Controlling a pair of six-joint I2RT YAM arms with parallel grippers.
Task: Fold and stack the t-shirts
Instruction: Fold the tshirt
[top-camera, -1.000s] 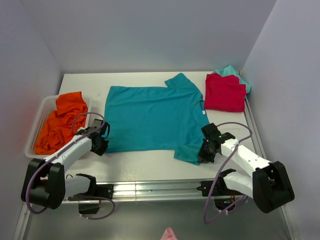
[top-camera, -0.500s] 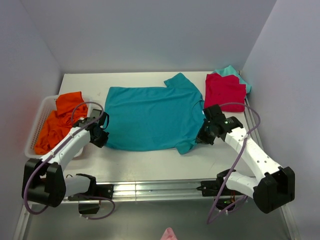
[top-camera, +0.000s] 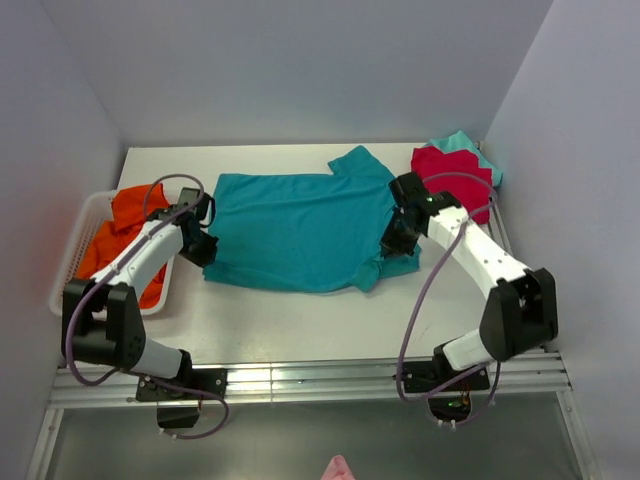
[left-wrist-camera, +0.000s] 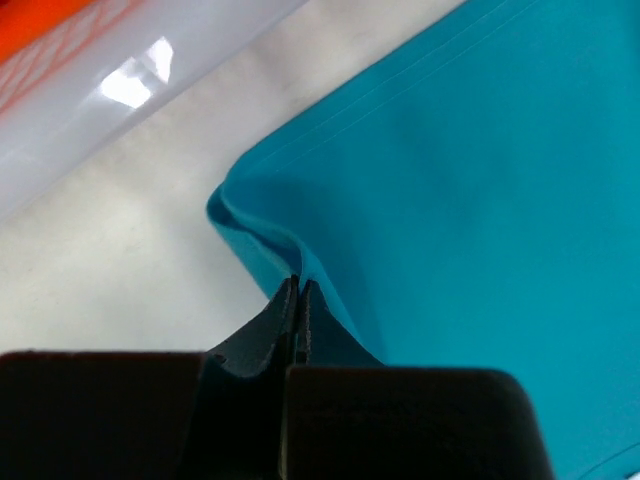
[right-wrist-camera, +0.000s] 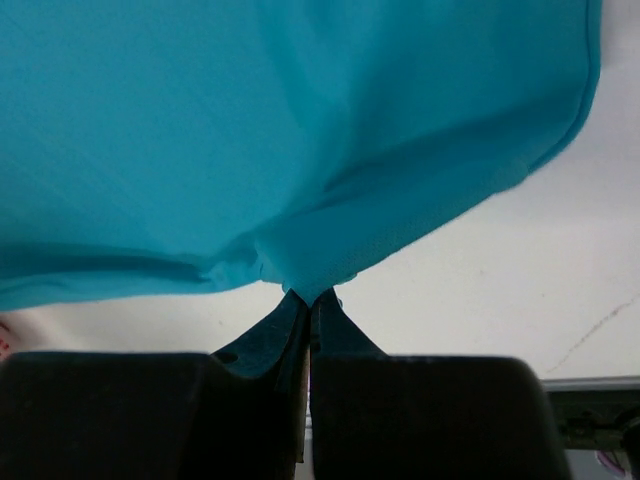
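The teal-blue t-shirt (top-camera: 295, 225) lies spread across the middle of the table, its near edge lifted and turned toward the back. My left gripper (top-camera: 203, 248) is shut on its near left corner (left-wrist-camera: 262, 236). My right gripper (top-camera: 392, 238) is shut on its near right edge, by the sleeve (right-wrist-camera: 330, 255). The red t-shirt (top-camera: 452, 178) lies folded at the back right on top of the light-teal one (top-camera: 462, 142). The orange t-shirt (top-camera: 128, 222) is crumpled in the basket at the left.
A white basket (top-camera: 68, 272) stands at the table's left edge, close to my left arm; its shiny rim shows in the left wrist view (left-wrist-camera: 120, 90). A metal rail (top-camera: 300, 378) runs along the near edge. Grey walls close in the back and both sides.
Both grippers have moved toward the back of the table with the teal-blue shirt's near edge, carrying it over the shirt's body. The near sleeve now hangs bunched under the right gripper.
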